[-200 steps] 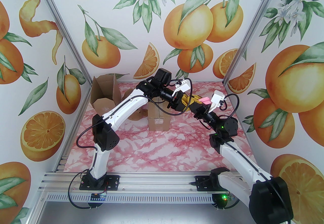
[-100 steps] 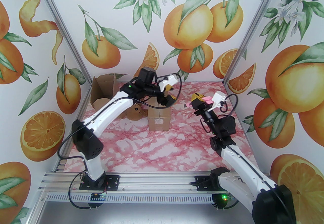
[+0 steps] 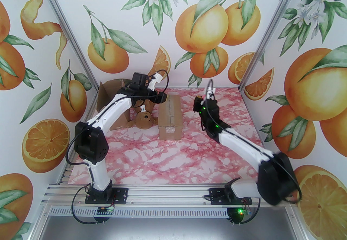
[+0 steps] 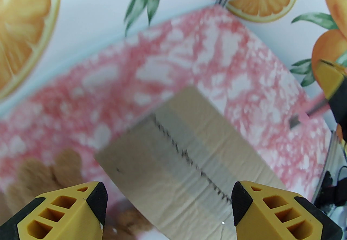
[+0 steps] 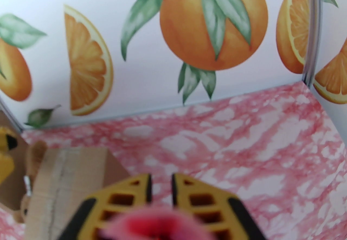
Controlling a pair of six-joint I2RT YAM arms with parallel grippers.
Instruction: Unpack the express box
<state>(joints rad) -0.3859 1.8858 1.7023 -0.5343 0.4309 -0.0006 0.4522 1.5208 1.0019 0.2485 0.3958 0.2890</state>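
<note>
The express box (image 3: 170, 117) is a brown carton lying in the middle of the pink marble table, with clear tape along its top. In the left wrist view the tape seam on the box (image 4: 187, 152) shows a jagged dark line. My left gripper (image 3: 160, 97) hovers over the box's far left end, its yellow fingers (image 4: 81, 206) spread open and empty. My right gripper (image 3: 198, 100) stands right of the box, shut on a pink box cutter (image 5: 160, 222). The cutter's blade (image 4: 296, 121) points toward the box.
A brown teddy bear (image 3: 145, 121) lies against the box's left side. An open cardboard carton (image 3: 112, 103) stands at the back left, by the wall. Bare marble table (image 3: 176, 160) stretches in front of the box and to the right.
My left gripper let go of the cutter, opened and drew back left over the box. My right arm swung left toward the middle, keeping the pink cutter.
</note>
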